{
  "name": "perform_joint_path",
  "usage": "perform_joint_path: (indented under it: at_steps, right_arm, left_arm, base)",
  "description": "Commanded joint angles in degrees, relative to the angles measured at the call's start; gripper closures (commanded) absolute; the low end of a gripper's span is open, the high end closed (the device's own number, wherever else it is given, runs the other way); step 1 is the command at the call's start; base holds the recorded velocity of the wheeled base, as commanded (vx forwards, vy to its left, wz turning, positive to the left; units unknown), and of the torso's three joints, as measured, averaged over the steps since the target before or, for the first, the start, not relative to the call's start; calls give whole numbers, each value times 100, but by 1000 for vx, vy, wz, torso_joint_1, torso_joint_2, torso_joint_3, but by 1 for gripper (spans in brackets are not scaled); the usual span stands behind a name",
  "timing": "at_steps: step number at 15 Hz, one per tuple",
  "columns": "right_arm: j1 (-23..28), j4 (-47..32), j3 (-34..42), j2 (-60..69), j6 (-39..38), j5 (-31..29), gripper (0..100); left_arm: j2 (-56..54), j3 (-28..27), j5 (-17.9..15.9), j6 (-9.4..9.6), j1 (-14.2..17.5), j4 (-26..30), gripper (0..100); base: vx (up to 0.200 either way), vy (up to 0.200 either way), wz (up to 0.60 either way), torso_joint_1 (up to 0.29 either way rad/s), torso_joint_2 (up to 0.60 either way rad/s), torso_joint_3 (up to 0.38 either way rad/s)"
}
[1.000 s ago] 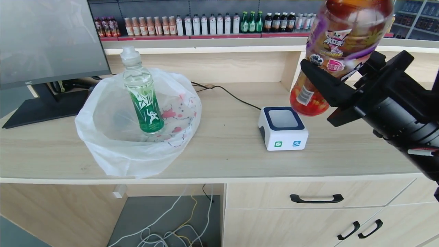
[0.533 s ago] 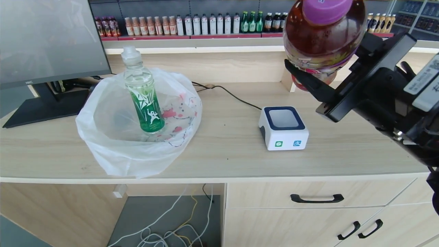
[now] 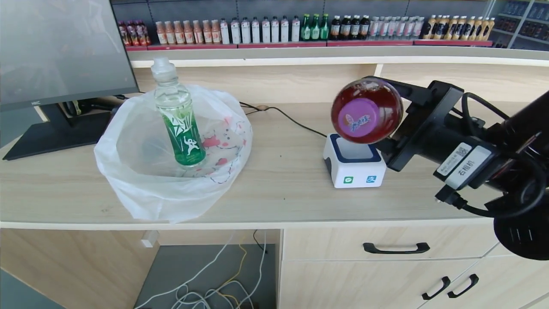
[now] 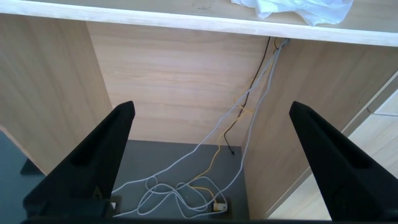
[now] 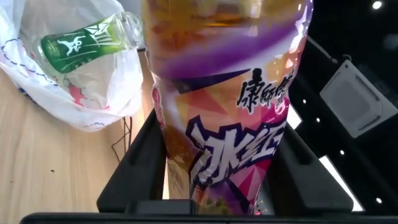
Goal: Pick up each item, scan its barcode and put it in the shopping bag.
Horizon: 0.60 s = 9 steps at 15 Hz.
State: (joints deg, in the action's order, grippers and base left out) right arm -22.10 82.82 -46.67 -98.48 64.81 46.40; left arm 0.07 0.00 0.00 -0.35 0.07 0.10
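My right gripper (image 3: 388,118) is shut on a brown tea bottle (image 3: 366,110) with a purple cap. The bottle lies tipped over, cap toward the camera, just above the white barcode scanner (image 3: 354,161) on the counter. In the right wrist view the bottle's purple and orange label (image 5: 230,112) sits between the black fingers (image 5: 140,165). A green-labelled bottle (image 3: 176,116) stands upright inside the white shopping bag (image 3: 141,180) at the counter's left, and the same bottle (image 5: 87,43) and bag (image 5: 93,93) show in the right wrist view. My left gripper (image 4: 211,155) hangs open below the counter, holding nothing.
A monitor (image 3: 60,47) on a black stand sits at the back left. A black cable (image 3: 283,116) runs across the counter behind the scanner. Shelves of bottles (image 3: 274,30) line the back wall. Drawers (image 3: 394,248) sit under the counter, and loose cables (image 4: 205,186) lie on the floor.
My right arm has lowered and rolled the tea bottle from upright and high at the right to lying over the scanner, cap facing the camera. The bag and green bottle have not moved.
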Motion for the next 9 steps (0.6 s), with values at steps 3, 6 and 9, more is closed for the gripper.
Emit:
perform_joint_path:
  at_steps: [3,6,9]
  right_arm:
    - [22,6,35,-453,313,203,100]
    - [30,15,26,-559,472,238,100]
    - [48,138,0,-831,630,247,100]
  left_arm:
    - [1,0,0,0,1,-1,0]
    - [1,0,0,9,1,-1,0]
    - [1,0,0,9,1,-1,0]
  base:
    - [0,0,0,0,0,0]
    - [0,0,0,0,0,0]
    - [0,0,0,0,0,0]
